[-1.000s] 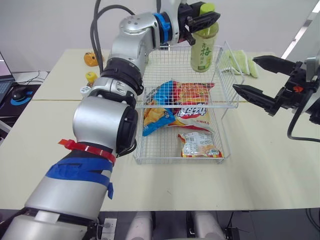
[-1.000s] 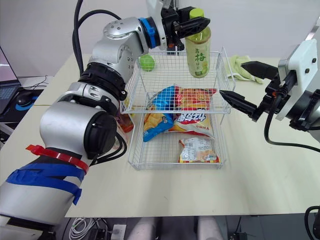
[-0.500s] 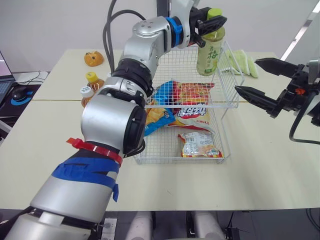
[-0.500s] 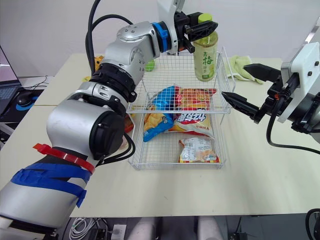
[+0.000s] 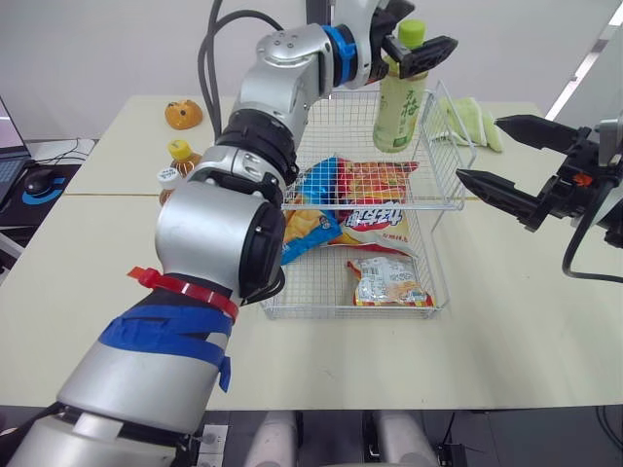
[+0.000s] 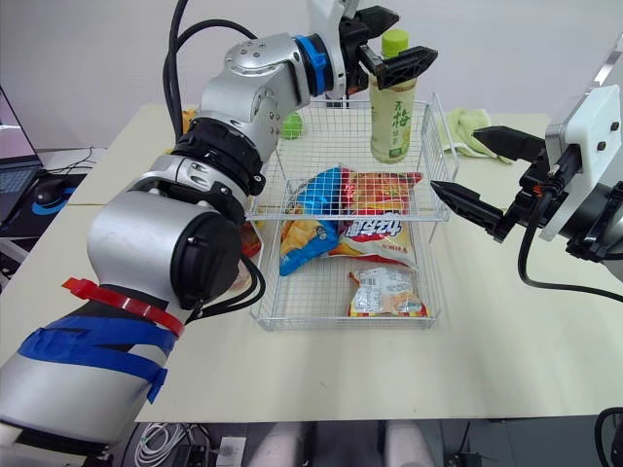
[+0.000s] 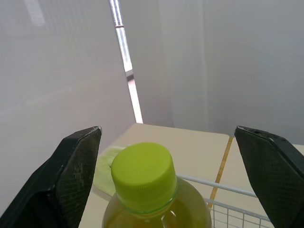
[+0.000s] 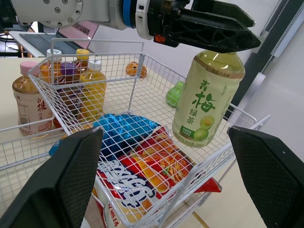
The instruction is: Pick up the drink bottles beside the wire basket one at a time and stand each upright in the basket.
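A green tea bottle [image 5: 399,102] with a lime cap [image 7: 142,175] stands upright in the far right corner of the wire basket [image 5: 440,204]. My left gripper [image 5: 414,29] is open, its fingers [image 7: 71,175] spread wide on either side of the cap without touching it. Right of the basket my right gripper [image 5: 477,146] hovers open and holds nothing. More drink bottles [image 5: 180,156] stand on the table left of the basket, and the right wrist view shows them [image 8: 28,99] through the mesh.
Several snack bags [image 5: 355,204] lie on the basket floor. An orange toy [image 5: 182,114] and a green ball [image 6: 289,125] sit at the back left, a green cloth [image 5: 467,122] at the back right. A mouse [image 5: 39,180] lies far left.
My left gripper has opened and let go of the green tea bottle, which now stands in the basket's far corner. The right arm has stayed put.
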### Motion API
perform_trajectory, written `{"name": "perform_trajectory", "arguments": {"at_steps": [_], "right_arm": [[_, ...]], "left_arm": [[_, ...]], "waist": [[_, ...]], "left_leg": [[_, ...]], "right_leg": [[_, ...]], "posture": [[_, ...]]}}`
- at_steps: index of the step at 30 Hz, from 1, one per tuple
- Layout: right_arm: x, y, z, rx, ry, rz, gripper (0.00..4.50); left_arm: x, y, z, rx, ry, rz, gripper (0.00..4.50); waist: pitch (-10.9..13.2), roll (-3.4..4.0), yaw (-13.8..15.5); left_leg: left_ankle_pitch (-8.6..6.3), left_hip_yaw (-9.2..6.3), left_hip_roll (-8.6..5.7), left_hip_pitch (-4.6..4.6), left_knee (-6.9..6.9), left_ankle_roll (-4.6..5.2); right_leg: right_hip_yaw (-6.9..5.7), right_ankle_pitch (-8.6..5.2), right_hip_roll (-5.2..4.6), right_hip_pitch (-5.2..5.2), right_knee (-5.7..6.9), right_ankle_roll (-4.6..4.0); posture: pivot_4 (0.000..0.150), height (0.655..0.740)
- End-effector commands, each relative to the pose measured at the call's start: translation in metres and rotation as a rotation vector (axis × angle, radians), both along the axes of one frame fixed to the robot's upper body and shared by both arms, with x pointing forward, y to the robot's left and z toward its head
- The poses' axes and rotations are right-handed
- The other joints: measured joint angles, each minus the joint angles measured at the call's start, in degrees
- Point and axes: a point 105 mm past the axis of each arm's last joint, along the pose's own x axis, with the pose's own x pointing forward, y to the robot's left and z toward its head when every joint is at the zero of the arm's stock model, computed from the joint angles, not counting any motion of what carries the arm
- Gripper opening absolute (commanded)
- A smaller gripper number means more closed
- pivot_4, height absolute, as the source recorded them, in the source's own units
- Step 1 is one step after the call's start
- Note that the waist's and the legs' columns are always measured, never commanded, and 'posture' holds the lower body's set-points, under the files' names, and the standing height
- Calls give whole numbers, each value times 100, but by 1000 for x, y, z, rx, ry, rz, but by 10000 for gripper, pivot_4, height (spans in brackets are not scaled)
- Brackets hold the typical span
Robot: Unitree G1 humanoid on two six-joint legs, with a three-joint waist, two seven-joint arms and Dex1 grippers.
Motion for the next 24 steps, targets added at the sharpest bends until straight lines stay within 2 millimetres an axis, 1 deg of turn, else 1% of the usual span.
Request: {"name": "perform_trajectory", "arguments": {"at_steps": [1, 2, 3, 4, 7, 10, 13, 15, 16, 17, 18, 20, 21, 24], "right_arm": [[-6, 4, 13, -2, -67, 27, 45000], [-6, 4, 14, -3, -67, 30, 45000], [-5, 5, 14, -4, -67, 38, 45000], [-4, 6, 15, -4, -68, 48, 45000], [-1, 10, 16, -4, -71, 76, 45000], [-1, 15, 19, 0, -76, 115, 45000], [-4, 25, 24, 14, -83, 185, 45000], [-7, 37, 28, 26, -73, 260, 45000], [-8, 40, 28, 27, -65, 286, 45000], [-9, 45, 28, 23, -59, 316, 45000], [-10, 47, 28, 20, -55, 332, 45000], [-8, 56, 25, 16, -47, 378, 45000], [-8, 58, 24, 14, -47, 391, 45000], [-5, 67, 21, 15, -35, 445, 45000]], "left_arm": [[-10, 10, 36, -55, -84, 2, 44506], [-10, 14, 39, -62, -90, 11, 44506], [-10, 23, 45, -79, -96, 21, 44506], [-10, 36, 53, -102, -106, 37, 44506], [-12, 64, 69, -162, -113, 58, 44506], [-17, 85, 74, -180, -118, 47, 44506], [-22, 117, 77, -191, -130, 81, 44506], [-30, 145, 79, -206, -145, 134, 44506], [-34, 153, 79, -208, -149, 153, 44506], [-38, 167, 78, -213, -151, 194, 44506], [-41, 174, 77, -214, -151, 221, 44506], [-52, 208, 69, -230, -155, 318, 44506], [-57, 218, 66, -235, -154, 348, 44506], [-78, 259, 38, -216, -131, 460, 44506]], "waist": [[0, 0, -4], [0, 0, -3], [0, 0, -5], [0, 0, -14], [0, 0, -53], [0, 0, -44], [-1, 2, -27], [-4, 8, -64], [-4, 8, -93], [-4, 8, -110], [-4, 8, -113], [-4, 8, -117], [-4, 8, -135], [-7, 12, -161]], "left_leg": [[0, 0, 0, 1, 0, 0], [0, 0, 0, 1, 0, 0], [0, 0, 0, 1, 0, 0], [0, 0, 0, 1, 0, 0], [0, 1, 3, 4, 0, 0], [0, -1, 6, 4, -1, 0], [0, -1, 13, 4, 3, -1], [0, 1, 21, 8, 2, -1], [0, 2, 30, 14, 0, -1], [0, 2, 33, 18, -2, -1], [1, -2, 38, 18, -2, -1], [1, -5, 39, 16, 0, -1], [1, -4, 40, 16, 0, -1], [1, 0, 42, 20, 1, -1]], "right_leg": [[0, 0, 0, 0, 0, 0], [0, 0, 0, 0, 1, 0], [0, 0, 0, 0, 1, 0], [0, 0, 0, 0, 1, 0], [2, 0, 3, -1, 4, 0], [1, 0, 4, 0, 4, 0], [2, 0, 2, 1, 3, 0], [4, 0, 2, 3, 4, 0], [9, 0, 2, 3, 8, 0], [10, 1, 6, 4, 8, -1], [7, 1, 8, 4, 9, -2], [6, 1, 9, 4, 8, -2], [8, 1, 7, 5, 7, -2], [16, 1, 5, 5, 9, -2]], "posture": [[1500, 7400], [1500, 7400], [1500, 7400], [1500, 7400], [1500, 7400], [1500, 7400], [1500, 7400], [1500, 7400], [1500, 7400], [1500, 7400], [1500, 7400], [1500, 7400], [1500, 7400], [1500, 7400]]}}
